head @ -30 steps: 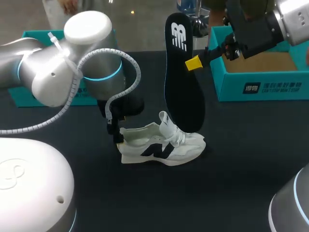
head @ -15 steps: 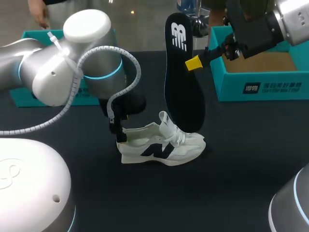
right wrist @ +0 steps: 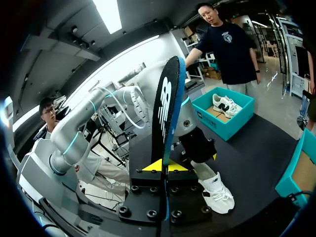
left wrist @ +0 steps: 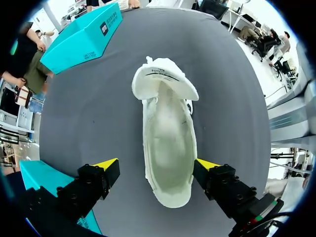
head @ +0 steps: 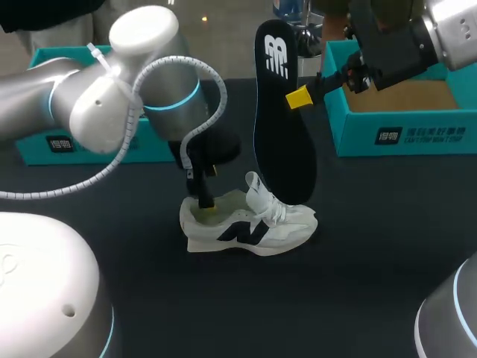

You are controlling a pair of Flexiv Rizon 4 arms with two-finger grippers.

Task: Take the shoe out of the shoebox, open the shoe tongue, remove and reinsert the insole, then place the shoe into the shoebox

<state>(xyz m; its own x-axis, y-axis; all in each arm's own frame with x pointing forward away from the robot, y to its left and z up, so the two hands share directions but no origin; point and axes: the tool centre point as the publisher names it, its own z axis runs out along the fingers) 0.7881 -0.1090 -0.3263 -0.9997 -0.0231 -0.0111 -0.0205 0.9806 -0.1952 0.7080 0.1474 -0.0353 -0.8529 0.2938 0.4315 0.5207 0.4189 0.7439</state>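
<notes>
Right gripper (head: 299,98) is pinched shut on the insole (head: 282,127) and holds it up on end over the table (head: 387,224). The logo end is up top and the toe end hangs just behind the laces of the shoe (head: 253,227).

Over on the other side, the left gripper (head: 203,203) is down at the shoe's heel end. From overhead it honestly looks like a finger is dipping into the shoe. Its own wrist camera sorts that out: the fingers (left wrist: 98,180) are spread wide, one yellow tip on either side of the heel, not gripping anything. That camera also looks straight down into the shoe, and it's just bare pale lining in there.

The right wrist camera has the insole edge-on between its two yellow tips. It also catches a teal box (right wrist: 224,111) behind the left arm with another white shoe in it.

The shoe itself is a white low trainer with a dark side logo and white laces. It sits upright on the dark table, tongue flipped forward, toe towards the open shoebox (head: 402,112).
</notes>
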